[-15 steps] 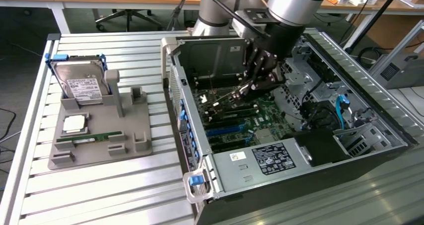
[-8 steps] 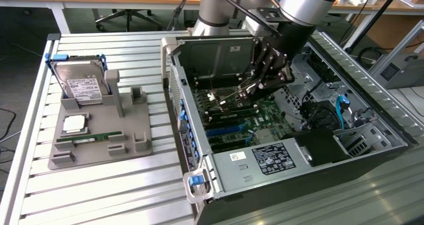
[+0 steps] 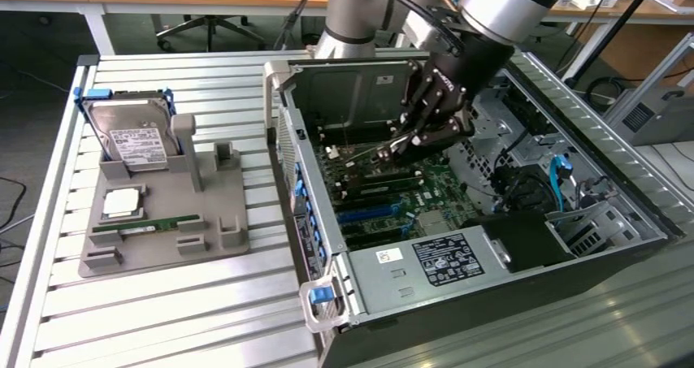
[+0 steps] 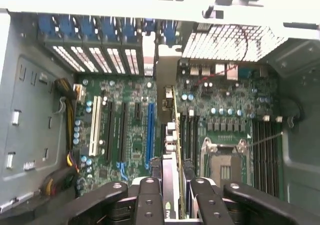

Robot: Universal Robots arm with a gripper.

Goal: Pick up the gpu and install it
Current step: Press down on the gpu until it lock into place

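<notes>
- The gripper [image 3: 418,136] is seen low inside the open computer case [image 3: 607,222], over the motherboard [image 4: 220,110].
- The gpu [image 4: 172,150] is held edge-on between the fingers [image 4: 150,195], which are partly closed on the card from both flat sides. The card is carried upright, with its length running away from the wrist toward the rear slot openings [image 4: 95,57].
- In the exterior view the silvery bracket end [image 3: 358,151] is seen pointing toward that view's left, toward the case wall with the slot openings.
- In the wrist view the card appears to hang just right of the long blue slot [image 4: 150,127]; which slot lies directly under its edge cannot be told, since the card hides its own lower edge.
- For a clean install, the card edge would need to be kept parallel to the slot and the bracket lined up with a rear opening before any press.
- Downward force is judged best applied evenly along the card; a tilted entry would risk jamming the connector.
- The hard drive [image 3: 132,136] and memory stick [image 3: 146,223] rest on the grey fixture [image 3: 223,238], well apart on the exterior view's left.
</notes>
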